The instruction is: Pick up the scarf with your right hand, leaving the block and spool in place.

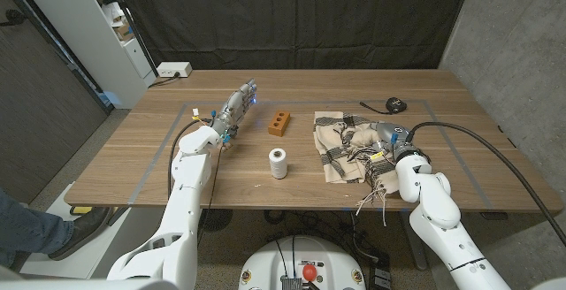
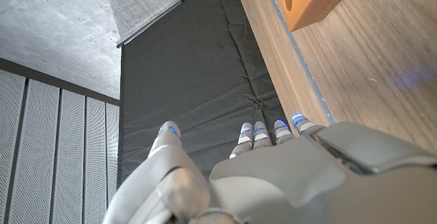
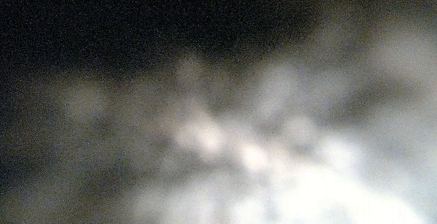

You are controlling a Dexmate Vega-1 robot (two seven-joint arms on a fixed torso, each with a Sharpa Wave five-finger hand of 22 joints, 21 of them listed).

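The right hand (image 1: 382, 145) is down on the scarf (image 1: 340, 145) at the cloth's right-hand part, and this looks like the grasping step, before any lift. The fingers are buried in the folds in the head view, and the right wrist view is just a pale blur pressed close to fabric, so I cannot tell whether the hand has closed on the cloth or is only resting on it.

The scarf itself lies rumpled on the table (image 1: 460, 104), right of centre, a cream cloth with dark checked stripes. Its long axis seems to run from the far side of the table toward the robot, and the fringed end (image 1: 371, 200) hangs over the near edge just beside the right forearm.

The spool (image 1: 279, 163) stands upright, near the scarf's left edge but apart from it. The block (image 1: 280, 123), orange with holes in it, sits a little farther back, also apart from the cloth.

My read on the next move: make sure of a firm grip on the cloth and raise it straight up, away from the spool, so the trailing cloth doesn't sweep left and knock it over.

Over on the other side, the left hand (image 1: 233, 110) waits above the table, fingers stretched out and holding nothing, well away from the block.
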